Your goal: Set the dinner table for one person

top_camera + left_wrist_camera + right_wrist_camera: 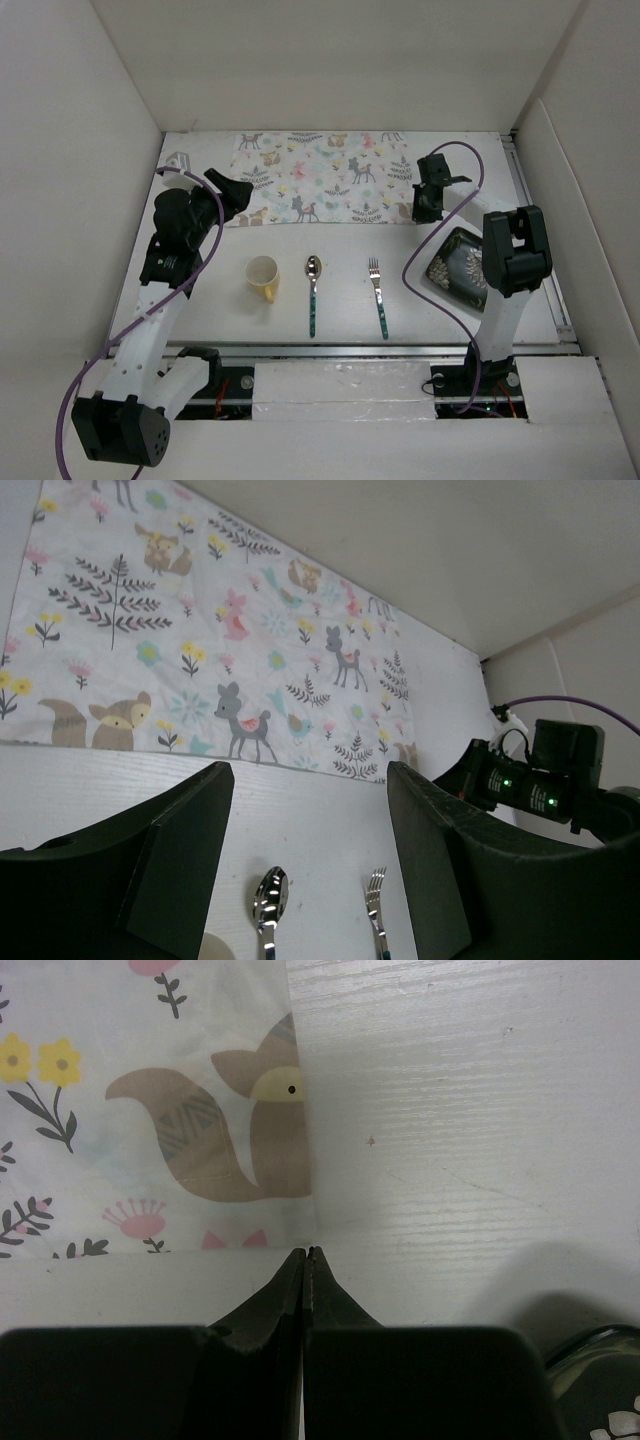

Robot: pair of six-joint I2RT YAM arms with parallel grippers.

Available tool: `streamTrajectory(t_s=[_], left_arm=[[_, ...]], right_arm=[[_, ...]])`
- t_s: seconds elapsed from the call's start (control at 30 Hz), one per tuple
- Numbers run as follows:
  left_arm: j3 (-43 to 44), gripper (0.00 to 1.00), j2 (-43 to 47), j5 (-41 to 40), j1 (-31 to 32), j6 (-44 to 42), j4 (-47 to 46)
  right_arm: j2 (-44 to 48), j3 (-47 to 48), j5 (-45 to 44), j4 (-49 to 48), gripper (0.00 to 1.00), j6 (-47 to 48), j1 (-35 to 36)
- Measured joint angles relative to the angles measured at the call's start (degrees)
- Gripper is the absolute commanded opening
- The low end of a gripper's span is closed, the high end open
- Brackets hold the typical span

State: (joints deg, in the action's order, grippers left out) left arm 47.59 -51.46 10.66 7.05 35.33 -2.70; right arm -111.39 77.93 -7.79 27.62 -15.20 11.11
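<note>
Starting at the left edge of the dinner table [345, 250], a flat white top filling the walled enclosure, the left gripper [310, 855] is seen hovering by the near left corner of the printed mat [320, 190]. Its jaws are spread wide with nothing between them. The mat is laid along the far edge. A yellow cup [263, 277] stands upright toward the near edge, followed by a spoon [312, 292] and a fork [378, 295], laid parallel and apart. At the mat's near right corner the right gripper [305, 1260] is pressed closed, its tips meeting just at the cloth's edge; whether fabric is caught cannot be told. A dark patterned plate [458, 262] is set by the right edge, partly under that arm.

The mat is judged to be the piece in hand. If it is dragged by one corner only, it could be skewed or bunched. The cup and cutlery could be swept aside should the cloth be pulled nearward over them.
</note>
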Motion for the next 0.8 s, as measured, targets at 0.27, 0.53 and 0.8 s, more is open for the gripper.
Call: streamTrajectory(t_s=[0.27, 0.53, 0.8], left_arm=[[-1.2, 0.59, -3.9, -0.9, 0.0, 2.8, 0.6], [-3.4, 0.44, -0.7, -2.7, 0.0, 2.2, 2.8], [-4.0, 0.01, 8.4, 2.6, 0.0, -3.3, 7.3]], right_arm=[[5.4, -7.1, -0.2, -2.4, 0.0, -0.1, -2.7], [11.2, -13.7, 0.4, -6.7, 0.08, -1.7, -3.2], [50.1, -33.9, 2.5, -15.7, 0.56, -9.1, -8.6]])
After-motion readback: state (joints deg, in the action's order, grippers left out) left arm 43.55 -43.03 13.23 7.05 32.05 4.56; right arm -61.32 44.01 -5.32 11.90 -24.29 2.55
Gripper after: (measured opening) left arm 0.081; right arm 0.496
